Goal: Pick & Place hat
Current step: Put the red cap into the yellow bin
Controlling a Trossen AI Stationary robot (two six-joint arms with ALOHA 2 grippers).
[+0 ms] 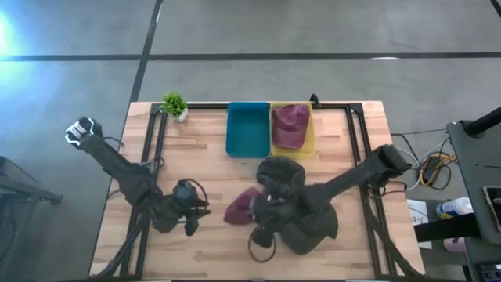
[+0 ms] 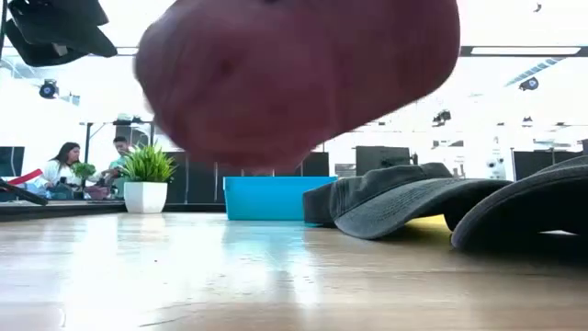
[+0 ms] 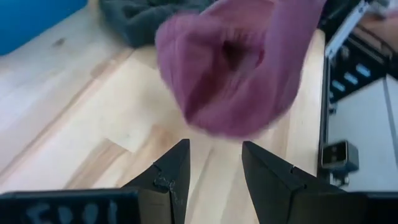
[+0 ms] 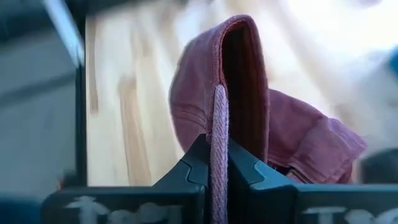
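Note:
A maroon hat (image 1: 239, 208) hangs above the table's middle, in front of the left wrist view (image 3: 239, 68) and filling the top of the low view (image 2: 294, 74). My right gripper (image 1: 260, 205) is shut on it. My left gripper (image 1: 194, 210) is open and empty just left of the hat, its fingers (image 3: 177, 174) pointing at it without touching. Two dark grey hats (image 1: 282, 176) (image 1: 311, 229) lie on the table under my right arm. A second maroon hat (image 1: 290, 125) lies in the yellow bin (image 1: 311, 147). My right gripper (image 4: 219, 152) pinches the maroon hat's stitched edge (image 4: 219, 112) between its two fingers. The fingers come from the table's right side, pointing left. The hat hangs beyond the fingers, crumpled and clear of the table, as its underside (image 2: 276, 156) shows in the low view.
A blue bin (image 1: 247, 129) and the yellow bin stand side by side at the far middle. A small potted plant (image 1: 174, 104) stands at the far left. The grey hats (image 2: 413, 198) lie to the right of the blue bin (image 2: 271, 198) in the low view. Bare wood lies at the near left.

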